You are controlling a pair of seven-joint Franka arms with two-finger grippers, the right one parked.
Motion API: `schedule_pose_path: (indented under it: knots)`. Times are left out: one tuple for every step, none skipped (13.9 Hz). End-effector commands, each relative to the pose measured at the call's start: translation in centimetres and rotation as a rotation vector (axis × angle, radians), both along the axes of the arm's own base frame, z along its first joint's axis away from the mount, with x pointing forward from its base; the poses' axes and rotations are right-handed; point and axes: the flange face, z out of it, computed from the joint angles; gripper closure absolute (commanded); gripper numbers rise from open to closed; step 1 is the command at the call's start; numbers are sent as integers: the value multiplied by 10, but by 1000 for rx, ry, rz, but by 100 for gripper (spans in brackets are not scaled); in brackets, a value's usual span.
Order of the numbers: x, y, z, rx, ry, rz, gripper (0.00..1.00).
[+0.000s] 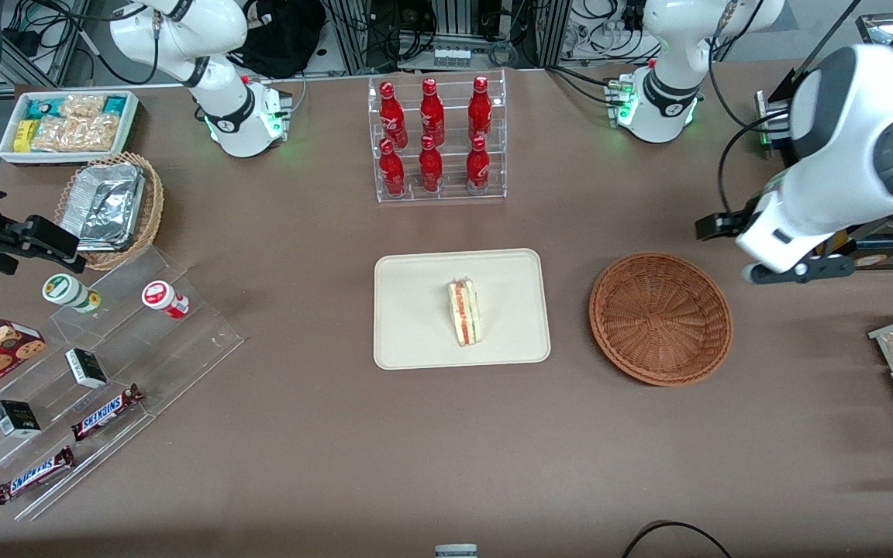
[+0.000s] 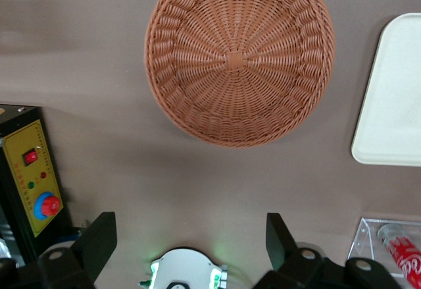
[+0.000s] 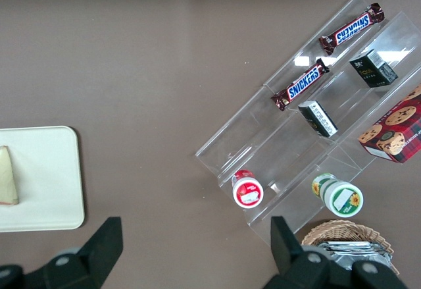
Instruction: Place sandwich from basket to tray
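Note:
The sandwich (image 1: pixel 464 312) lies on the cream tray (image 1: pixel 415 310) in the middle of the table, its red, yellow and green cut edge showing. The right wrist view catches one corner of the sandwich (image 3: pixel 8 176) on the tray (image 3: pixel 46 177). The reddish-brown basket (image 1: pixel 660 318) sits beside the tray toward the working arm's end, with nothing in it. My gripper (image 1: pixel 756 249) hangs raised, farther from the front camera than the basket. In the left wrist view my gripper (image 2: pixel 189 239) is open with nothing between its fingers, looking down on the basket (image 2: pixel 240 58) and an edge of the tray (image 2: pixel 395 98).
A clear rack of red bottles (image 1: pixel 440 139) stands farther back than the tray. Toward the parked arm's end are a tan basket with foil containers (image 1: pixel 109 205), a white snack bin (image 1: pixel 67 124) and an acrylic step stand (image 1: pixel 98 372). A control box (image 2: pixel 29 183) sits near my arm.

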Motion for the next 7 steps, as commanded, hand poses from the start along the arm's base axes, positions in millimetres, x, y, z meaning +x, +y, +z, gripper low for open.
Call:
schedule_pose_path:
  knots:
    - [-11, 4, 34, -21, -12, -22, 0]
    - [-11, 12, 45, -21, -16, -10, 0]
    - [-11, 19, 56, -23, -24, 3, 0]
    - [-12, 24, 68, -30, -27, -13, 0]
    - [-13, 28, 76, -40, -24, -30, 0]
    - [-13, 31, 80, -42, -28, -27, 0]
    - [-12, 30, 80, -46, -32, -30, 0]
